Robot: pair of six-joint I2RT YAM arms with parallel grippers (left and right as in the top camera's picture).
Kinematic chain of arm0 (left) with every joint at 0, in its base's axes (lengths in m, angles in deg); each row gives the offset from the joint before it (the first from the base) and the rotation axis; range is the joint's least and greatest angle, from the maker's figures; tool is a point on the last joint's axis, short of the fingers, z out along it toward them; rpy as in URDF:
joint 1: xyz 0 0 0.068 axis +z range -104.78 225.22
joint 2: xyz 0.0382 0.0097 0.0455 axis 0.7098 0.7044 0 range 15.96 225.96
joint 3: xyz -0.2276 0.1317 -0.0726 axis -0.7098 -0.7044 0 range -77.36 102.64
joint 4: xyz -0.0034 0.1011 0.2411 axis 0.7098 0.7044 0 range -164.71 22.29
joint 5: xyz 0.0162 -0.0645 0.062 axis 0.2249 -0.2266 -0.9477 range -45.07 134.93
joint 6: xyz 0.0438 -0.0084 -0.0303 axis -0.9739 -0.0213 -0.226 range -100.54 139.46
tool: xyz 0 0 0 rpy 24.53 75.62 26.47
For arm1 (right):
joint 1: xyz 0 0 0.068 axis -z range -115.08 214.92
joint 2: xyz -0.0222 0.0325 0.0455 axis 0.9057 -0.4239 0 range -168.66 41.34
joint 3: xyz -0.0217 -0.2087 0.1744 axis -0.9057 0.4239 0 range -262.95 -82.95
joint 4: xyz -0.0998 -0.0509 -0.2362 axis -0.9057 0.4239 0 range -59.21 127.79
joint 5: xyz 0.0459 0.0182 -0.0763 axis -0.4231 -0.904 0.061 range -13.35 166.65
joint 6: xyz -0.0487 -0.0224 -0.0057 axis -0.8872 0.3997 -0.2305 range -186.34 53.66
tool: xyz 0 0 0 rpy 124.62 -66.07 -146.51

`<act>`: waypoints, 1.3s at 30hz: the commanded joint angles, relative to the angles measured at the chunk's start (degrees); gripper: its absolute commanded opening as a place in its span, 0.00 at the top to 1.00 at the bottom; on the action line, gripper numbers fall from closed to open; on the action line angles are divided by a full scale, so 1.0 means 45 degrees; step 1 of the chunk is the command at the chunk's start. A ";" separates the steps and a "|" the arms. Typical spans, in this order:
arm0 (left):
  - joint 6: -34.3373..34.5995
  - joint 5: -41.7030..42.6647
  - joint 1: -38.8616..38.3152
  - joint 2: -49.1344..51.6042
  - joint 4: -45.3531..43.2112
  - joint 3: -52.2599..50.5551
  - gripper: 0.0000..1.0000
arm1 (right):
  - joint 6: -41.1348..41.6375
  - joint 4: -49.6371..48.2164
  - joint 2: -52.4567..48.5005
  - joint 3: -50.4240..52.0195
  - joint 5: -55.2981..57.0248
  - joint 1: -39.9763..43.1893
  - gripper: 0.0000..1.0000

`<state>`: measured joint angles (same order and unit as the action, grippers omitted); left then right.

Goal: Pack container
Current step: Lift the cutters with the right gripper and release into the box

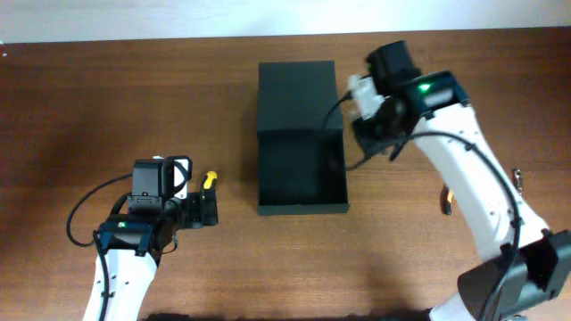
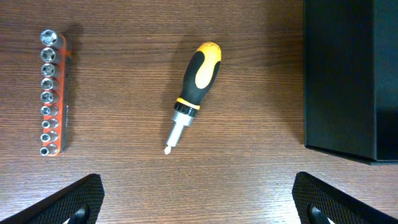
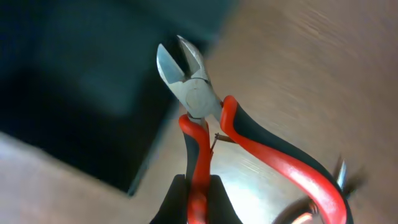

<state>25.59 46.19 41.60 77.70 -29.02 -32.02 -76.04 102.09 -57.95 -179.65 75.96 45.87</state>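
Low in the right wrist view, the cutters [image 3: 193, 93] are pinched by one red handle in the right claw [image 3: 198, 193], likely for dropping in. Behind, upper left, the container [image 3: 74, 93] is seen, open for packing. The left claw [image 2: 208, 199] is spread wide above the screwdriver [image 2: 194, 93].

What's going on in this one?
The right gripper holds red-handled cutters by one handle at the right edge of the open black box. The left gripper hangs open over a yellow-and-black screwdriver lying on the table, with a rail of sockets lying apart from it.
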 commanded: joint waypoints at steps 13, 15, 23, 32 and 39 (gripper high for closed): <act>-0.0821 0.0350 0.2676 -0.0729 0.0175 0.0777 0.01 | -0.3128 -0.0617 -0.0534 -0.0131 -0.0476 -0.3429 0.96; -0.0860 0.0350 0.2676 -0.0947 0.0500 0.1321 0.01 | -0.3128 -0.0685 -0.0743 -0.0131 -0.0476 -0.3429 0.96; -0.0908 0.0291 0.2676 -0.0996 0.2890 0.4673 0.01 | -0.3249 -0.1331 -0.1676 -0.0126 -0.0481 -0.3419 0.96; -0.0923 0.0165 0.2676 -0.0962 0.3895 0.6144 0.01 | -0.3463 -0.1525 -0.3687 -0.0126 -0.0607 -0.3254 0.96; -0.0991 0.0146 0.2676 -0.0777 0.3910 0.6144 0.01 | -0.3449 -0.1768 -0.4464 0.0083 -0.1501 -0.2701 0.96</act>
<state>22.05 46.87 53.41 73.61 -11.49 -5.38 -91.03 94.90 -77.33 -179.83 72.20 32.10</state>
